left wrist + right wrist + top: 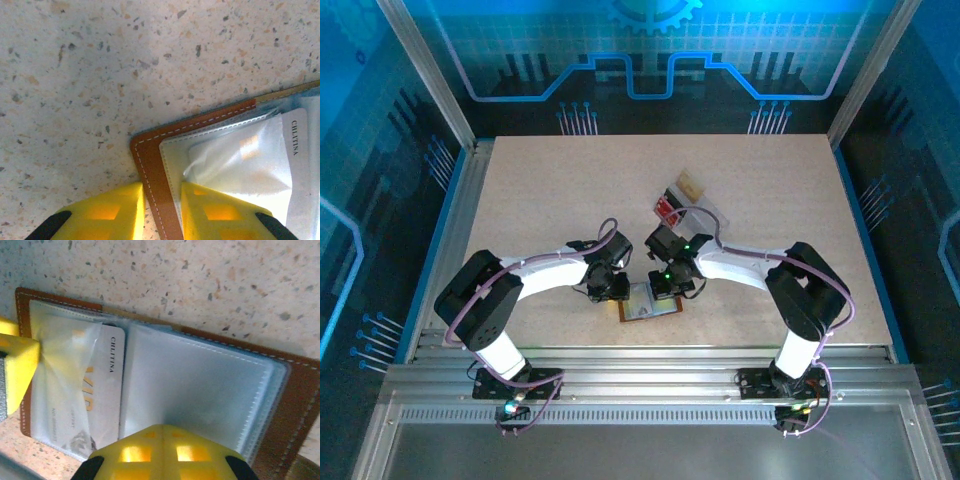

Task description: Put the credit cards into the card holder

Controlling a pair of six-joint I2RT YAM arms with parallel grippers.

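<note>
Speckled table (pixel 540 200): card holder (pixel 648 305) lies open, flat

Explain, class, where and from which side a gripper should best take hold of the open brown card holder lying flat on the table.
Probably at the bare leather border of the card holder, near a corner, coming in from outside the edge. It lies flat and open, so only the thin rim offers two faces to pinch; the left gripper already straddles that stitched border.

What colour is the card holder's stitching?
White, along the brown edge of the card holder; clearest in the left wrist view.
</note>
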